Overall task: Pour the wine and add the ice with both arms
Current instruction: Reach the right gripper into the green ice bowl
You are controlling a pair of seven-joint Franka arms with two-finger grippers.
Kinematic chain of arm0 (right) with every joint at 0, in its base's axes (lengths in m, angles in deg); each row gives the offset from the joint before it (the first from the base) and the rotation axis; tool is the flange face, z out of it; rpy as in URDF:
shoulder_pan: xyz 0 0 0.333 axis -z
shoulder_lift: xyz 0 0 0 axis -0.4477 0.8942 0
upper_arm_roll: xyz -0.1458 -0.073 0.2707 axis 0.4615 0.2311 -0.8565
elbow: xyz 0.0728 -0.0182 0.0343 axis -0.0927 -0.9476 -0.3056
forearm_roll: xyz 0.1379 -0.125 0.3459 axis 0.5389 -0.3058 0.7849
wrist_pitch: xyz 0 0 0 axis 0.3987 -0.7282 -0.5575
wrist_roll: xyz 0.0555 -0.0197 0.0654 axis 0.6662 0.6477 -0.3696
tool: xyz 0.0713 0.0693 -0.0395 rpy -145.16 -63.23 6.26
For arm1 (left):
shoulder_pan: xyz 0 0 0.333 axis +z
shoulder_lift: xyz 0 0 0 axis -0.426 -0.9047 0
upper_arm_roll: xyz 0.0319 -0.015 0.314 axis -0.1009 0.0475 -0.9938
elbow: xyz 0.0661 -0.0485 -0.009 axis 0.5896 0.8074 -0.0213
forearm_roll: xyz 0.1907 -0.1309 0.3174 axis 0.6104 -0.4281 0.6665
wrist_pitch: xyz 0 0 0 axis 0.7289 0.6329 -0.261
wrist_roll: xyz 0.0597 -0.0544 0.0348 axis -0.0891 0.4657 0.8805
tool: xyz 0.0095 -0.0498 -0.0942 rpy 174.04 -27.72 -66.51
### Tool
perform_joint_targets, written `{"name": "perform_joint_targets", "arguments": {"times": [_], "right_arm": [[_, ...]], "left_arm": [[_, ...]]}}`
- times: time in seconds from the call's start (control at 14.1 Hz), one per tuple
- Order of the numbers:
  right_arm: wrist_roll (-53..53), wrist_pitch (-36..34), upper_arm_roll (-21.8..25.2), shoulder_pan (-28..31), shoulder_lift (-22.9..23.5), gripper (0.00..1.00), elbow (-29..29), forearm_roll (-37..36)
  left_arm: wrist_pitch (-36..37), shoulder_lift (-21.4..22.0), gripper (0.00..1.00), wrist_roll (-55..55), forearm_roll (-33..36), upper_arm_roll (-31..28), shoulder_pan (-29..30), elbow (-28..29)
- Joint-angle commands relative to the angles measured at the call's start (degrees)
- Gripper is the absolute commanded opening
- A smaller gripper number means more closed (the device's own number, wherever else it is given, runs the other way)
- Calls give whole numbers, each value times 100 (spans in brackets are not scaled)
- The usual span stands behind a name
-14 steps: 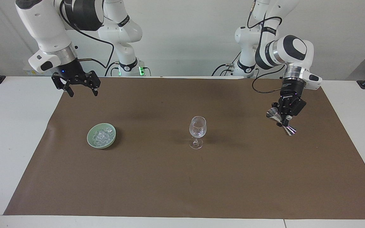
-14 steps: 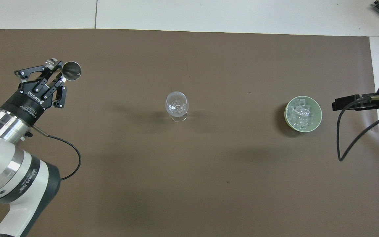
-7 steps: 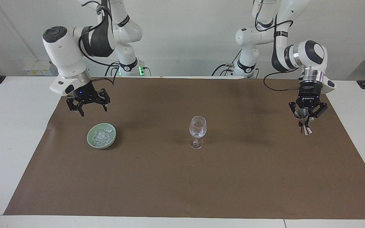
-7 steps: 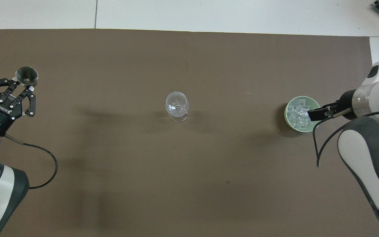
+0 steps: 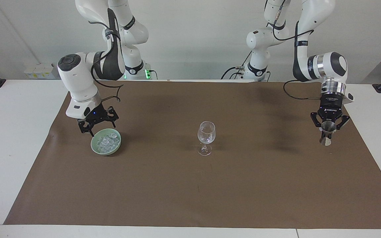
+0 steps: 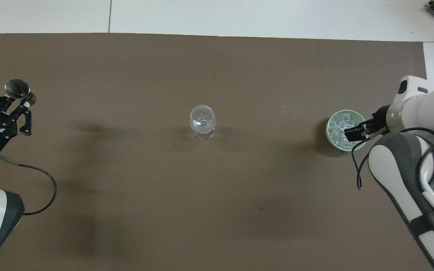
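Observation:
A clear wine glass (image 5: 206, 137) (image 6: 202, 119) stands mid-mat. The ice (image 5: 105, 141) (image 6: 336, 130) fills a pale green bowl (image 5: 102, 152) (image 6: 329, 138) toward the right arm's end. My right gripper (image 5: 102, 129) (image 6: 356, 132) hangs open just over the bowl's rim, nothing between its fingers. At the left arm's end my left gripper (image 5: 328, 130) (image 6: 19, 98) points nearly sideways, shut on an upright metal jigger (image 5: 325, 135) (image 6: 17, 87), low over the mat. No wine is visible to me.
A brown mat (image 5: 190, 191) covers most of the white table (image 5: 15, 138). Bowl, glass and jigger lie roughly in one line across it. Black clamps sit at the table's corners by the robots.
The left gripper swung toward its own end of the table and lowered, turning the jigger from tilted to upright. The right gripper came down from high up to just over the bowl.

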Motion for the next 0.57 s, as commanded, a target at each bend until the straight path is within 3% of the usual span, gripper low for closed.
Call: {"name": "perform_joint_targets", "arguments": {"times": [0.0,0.28,0.5], "right_arm": [[-562,563,61,52,333,100,-75,26],[-950,802,70,60,527,100,-93,26],[-959,951,70,60,545,88,-268,26]], "left_arm": [[490,-347,0,107,-36,37,367,-39],[711,-821,0,151,-36,46,622,-188],[825,-1156,0,204,-45,37,710,-346]]}}
